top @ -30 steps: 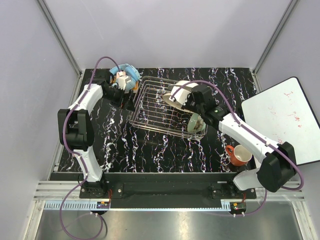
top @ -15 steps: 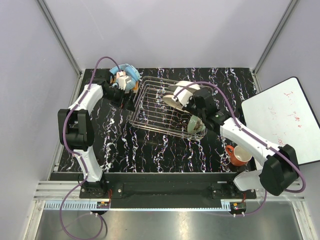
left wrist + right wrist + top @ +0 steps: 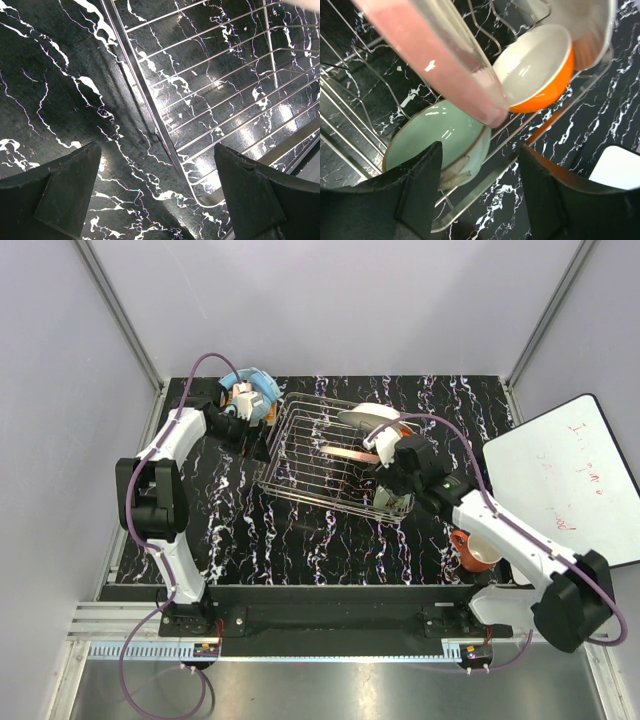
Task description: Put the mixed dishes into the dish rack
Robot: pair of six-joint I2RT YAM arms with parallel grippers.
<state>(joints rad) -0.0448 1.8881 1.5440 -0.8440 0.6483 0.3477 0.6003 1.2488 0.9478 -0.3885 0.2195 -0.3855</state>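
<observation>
The dish rack sits at the centre of the black marbled tabletop, already partly loaded. A pink plate stands on edge among its wires. Its rim ends just ahead of the right pincer, whose fingers are spread wide; whether they touch the plate cannot be told. At 7 o'clock from the rim a green bowl leans on its side in the rack. At 2 o'clock lies a bowl that is orange outside and white inside. A white plate rests at the rack's far right. The left pincer hangs spread and empty over the rack's left rail. On the tabletop, a mug stands at 4 o'clock from the rack, headphones at 10 o'clock, and a white board at 3 o'clock.
</observation>
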